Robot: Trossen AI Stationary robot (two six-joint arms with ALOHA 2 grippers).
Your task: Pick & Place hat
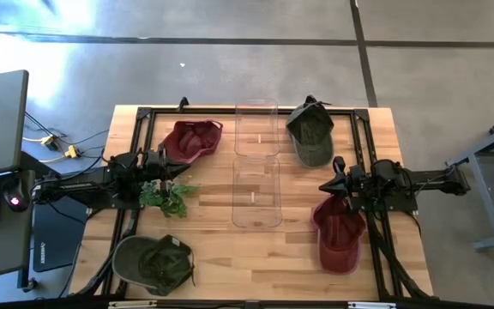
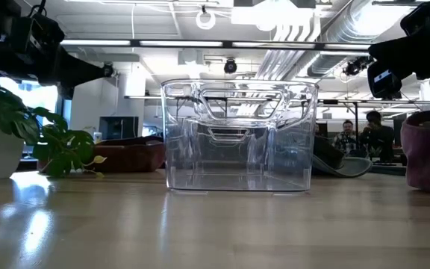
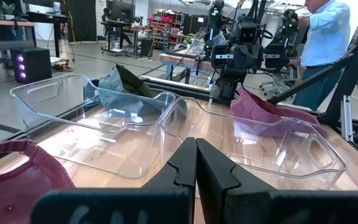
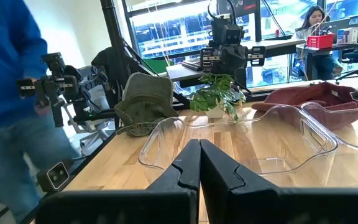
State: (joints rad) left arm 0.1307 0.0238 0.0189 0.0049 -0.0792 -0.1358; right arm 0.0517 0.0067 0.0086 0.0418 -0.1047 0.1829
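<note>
Four caps lie on the wooden table: a maroon one (image 1: 191, 139) at the far left, a green one (image 1: 310, 133) at the far right, a green one (image 1: 153, 262) at the near left and a maroon one (image 1: 339, 233) at the near right. Two clear bins (image 1: 256, 129) (image 1: 256, 193) stand in the middle. My left gripper (image 1: 170, 164) (image 3: 196, 165) is shut and empty beside the far-left maroon cap (image 3: 17, 177). My right gripper (image 1: 325, 185) (image 4: 199, 163) is shut and empty over the far edge of the near-right maroon cap.
A small potted plant (image 1: 165, 196) stands just near of my left gripper. Black frame rails (image 1: 363, 154) run along the table's left and right sides. A person in a blue shirt (image 3: 328, 37) stands beyond the table's right side, and another in blue shows in the right wrist view (image 4: 11, 93).
</note>
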